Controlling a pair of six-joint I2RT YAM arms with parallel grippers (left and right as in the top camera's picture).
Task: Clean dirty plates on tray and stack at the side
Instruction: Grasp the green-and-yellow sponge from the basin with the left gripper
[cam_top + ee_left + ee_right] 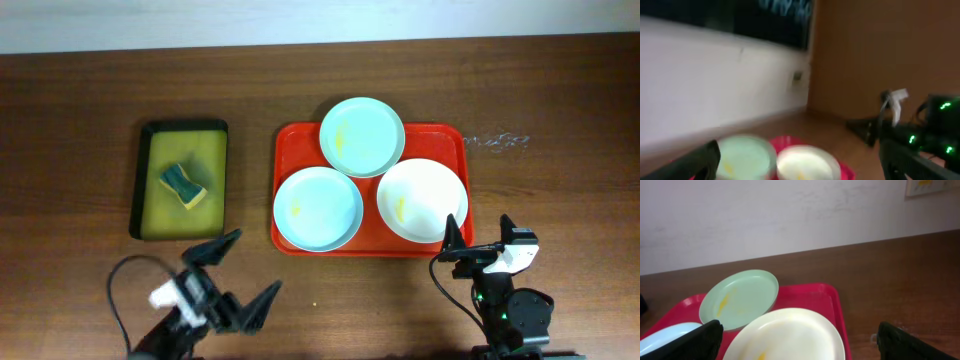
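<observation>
The red-orange tray (300, 140) lies mid-table and holds three plates. A mint-blue plate (362, 137) sits at the back, a second mint-blue plate (318, 208) at the front left, a white plate (421, 200) at the front right. All three carry yellowish smears. My left gripper (240, 268) is open and empty, near the front edge, left of the tray. My right gripper (478, 240) is open and empty, just in front of the tray's right corner. The right wrist view shows the white plate (790, 335), the back plate (740, 297) and the tray (815, 297). The left wrist view is blurred.
A smaller black-rimmed yellow-green tray (152, 200) lies left of the red tray and holds a blue-and-yellow sponge (183, 186). A faint wet smear (497, 141) marks the table right of the red tray. A pale wall runs behind the table.
</observation>
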